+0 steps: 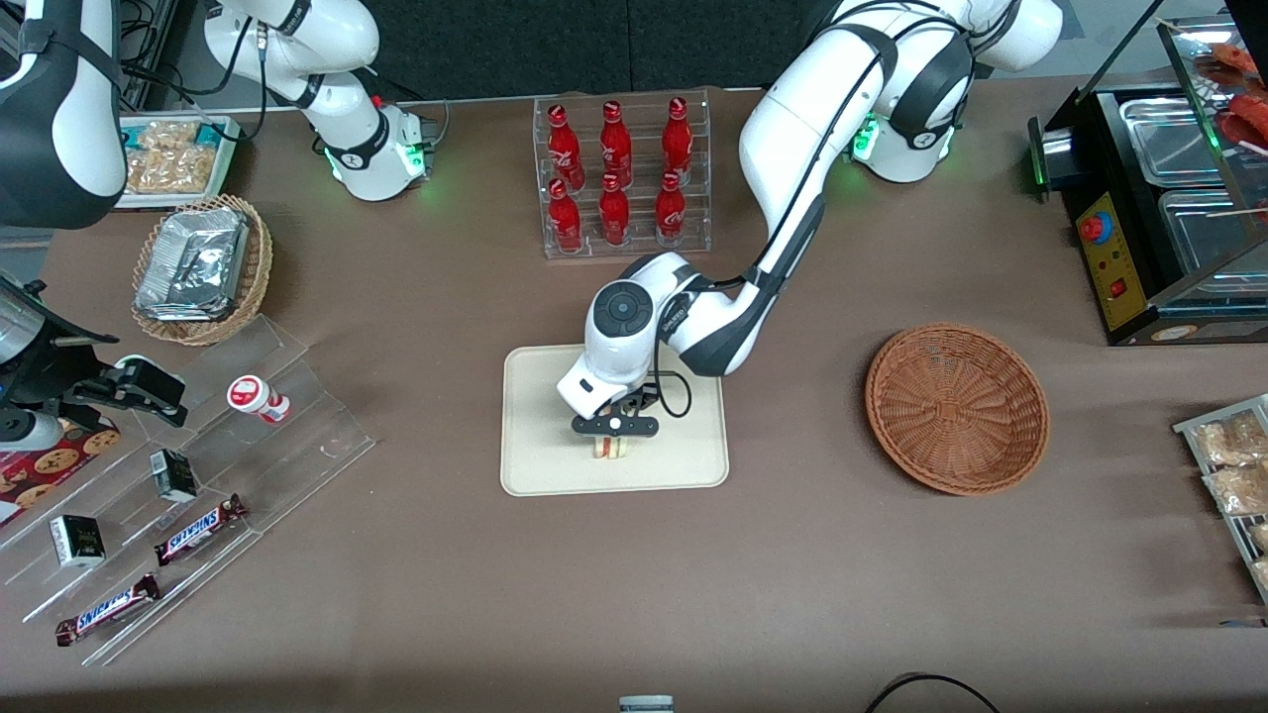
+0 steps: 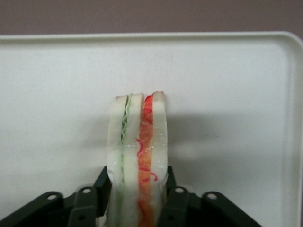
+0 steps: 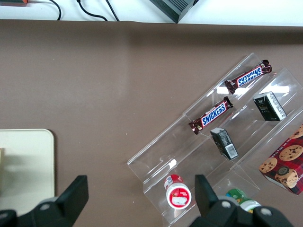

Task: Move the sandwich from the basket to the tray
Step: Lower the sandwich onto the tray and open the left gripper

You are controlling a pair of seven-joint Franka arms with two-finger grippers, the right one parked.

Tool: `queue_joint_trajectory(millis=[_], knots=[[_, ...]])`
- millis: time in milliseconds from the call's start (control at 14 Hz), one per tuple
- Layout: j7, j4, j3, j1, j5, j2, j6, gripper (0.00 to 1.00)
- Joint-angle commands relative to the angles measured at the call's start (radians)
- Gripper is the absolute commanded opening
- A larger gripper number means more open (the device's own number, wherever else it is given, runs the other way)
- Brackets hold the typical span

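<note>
The sandwich [image 2: 137, 156], a white bread wedge with green and orange-red filling, stands on its edge on the cream tray [image 2: 227, 94]. My left gripper [image 2: 137, 189] is opening around the sandwich, one black finger [image 2: 102, 187] beside each bread face. Seen from the front, the gripper [image 1: 614, 428] hangs over the middle of the tray [image 1: 540, 465], with the sandwich [image 1: 612, 449] just showing below it. The reddish-brown wicker basket [image 1: 957, 407] sits beside the tray toward the working arm's end, with nothing in it.
A clear rack of red bottles [image 1: 622, 176] stands farther from the camera than the tray. Acrylic stepped racks with Snickers bars [image 1: 198, 528] and a tan basket of foil packs [image 1: 201, 267] lie toward the parked arm's end. Snack packs [image 1: 1228, 460] and a black warmer [image 1: 1149, 198] lie toward the working arm's end.
</note>
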Motion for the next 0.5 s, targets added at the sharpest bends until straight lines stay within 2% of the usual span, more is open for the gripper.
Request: queue_joint_trajectory(millis=[0, 214, 429], knots=[[-0.001, 0.048, 0.012, 0.004, -0.003, -0.051, -0.072, 1.00], [0.008, 0.053, 0.012, 0.064, -0.024, -0.191, -0.219, 1.00], [0.112, 0.013, 0.009, 0.191, -0.125, -0.356, -0.396, 0.99]])
